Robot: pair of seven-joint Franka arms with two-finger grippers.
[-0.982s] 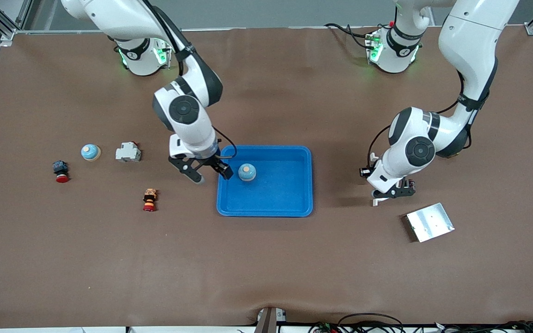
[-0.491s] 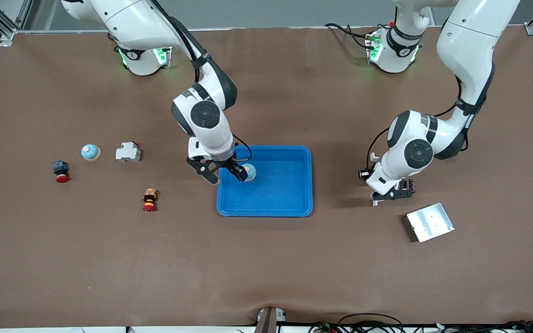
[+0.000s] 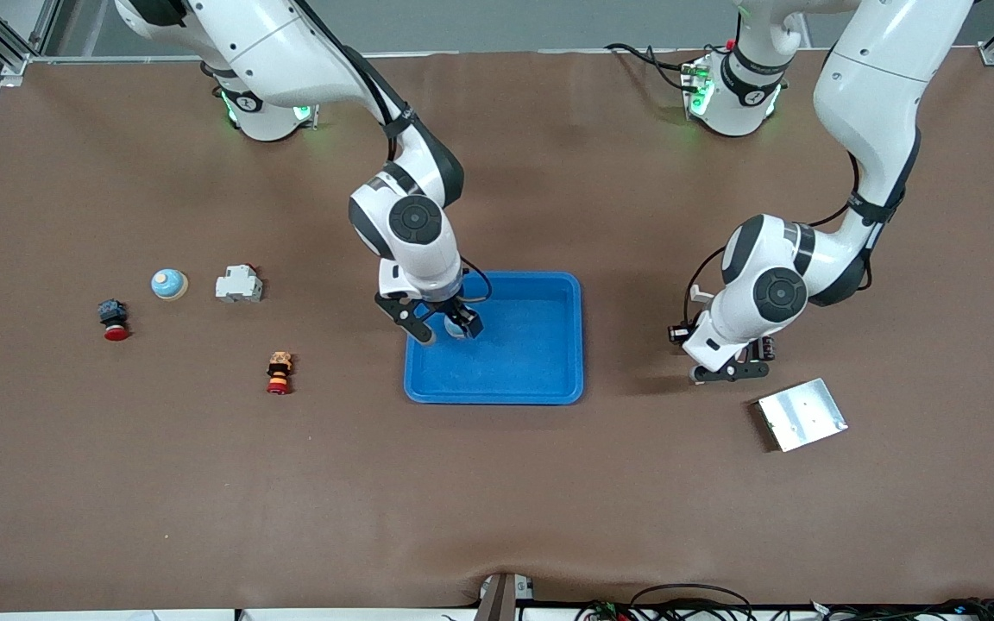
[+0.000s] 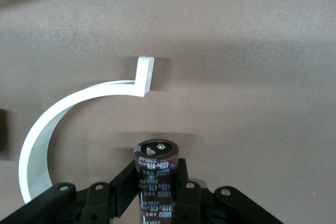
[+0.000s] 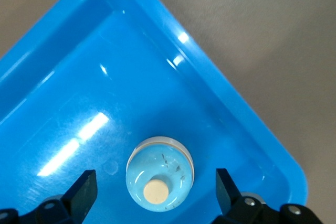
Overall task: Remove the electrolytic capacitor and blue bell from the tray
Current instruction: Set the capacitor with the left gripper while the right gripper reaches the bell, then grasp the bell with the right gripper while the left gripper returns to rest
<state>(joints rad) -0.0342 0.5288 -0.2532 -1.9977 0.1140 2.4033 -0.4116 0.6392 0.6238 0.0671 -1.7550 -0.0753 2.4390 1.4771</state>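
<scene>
Hovering over the blue bell (image 5: 159, 176) in the tray (image 3: 549, 379), right gripper (image 3: 445, 328) has jaws spread wide either side of it, not yet gripping. Left gripper (image 3: 734, 369) pinches the electrolytic capacitor (image 4: 156, 174) over bare tabletop (image 3: 497, 500) near the silver plate (image 3: 802, 414), toward the left arm's end. Capacitor is out but unreleased; bell removal just starting, roughly halfway

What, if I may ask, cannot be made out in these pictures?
- Blue bell in the tray: front view, mostly covered by the right gripper.
- Capacitor in the left gripper: front view, hidden by the hand; left wrist view cuts off its lower end.
- Small parts near the right arm's end: too small to identify.
</scene>
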